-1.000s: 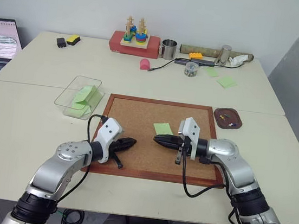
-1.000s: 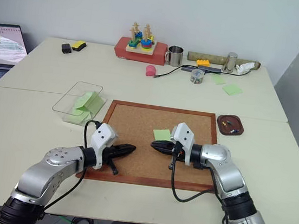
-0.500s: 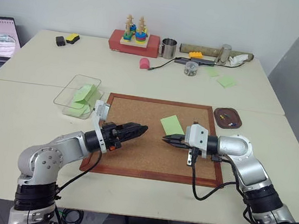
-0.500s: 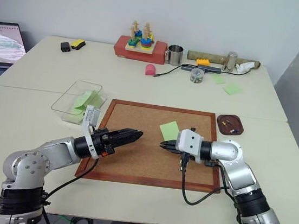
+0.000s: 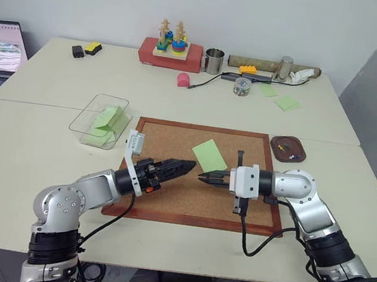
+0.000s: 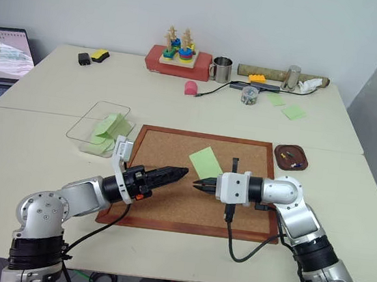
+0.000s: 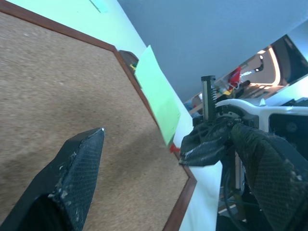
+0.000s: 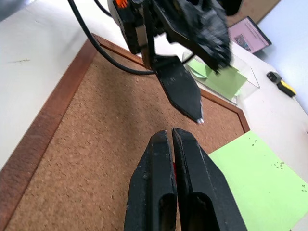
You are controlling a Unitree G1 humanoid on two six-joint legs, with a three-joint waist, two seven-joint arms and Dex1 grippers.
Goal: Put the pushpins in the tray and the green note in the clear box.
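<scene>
Seen from the head camera, both arms are reaching in over the cork board (image 5: 170,180), their grippers pointing at each other tip to tip above its middle. The left gripper (image 5: 184,164) is stretching level toward the right gripper (image 5: 204,178), which is pointing back at it with its fingers pressed together. The green note (image 5: 209,156) is standing tilted above the board, held by the right gripper along the far side of its fingers. The clear box (image 5: 99,121), with folded green notes inside, is sitting just off the board's far left corner, and the tray (image 5: 288,148), with the pushpins (image 5: 283,149) in it, is sitting just off its far right corner. In the left wrist view, the left gripper's fingers (image 7: 72,178) are standing wide apart over the board, with the note (image 7: 159,96) rising edge-on beyond them. In the right wrist view, the right gripper (image 8: 172,134) is clamping shut, a sliver of red showing between its fingers, the note (image 8: 257,185) lying beside them.
</scene>
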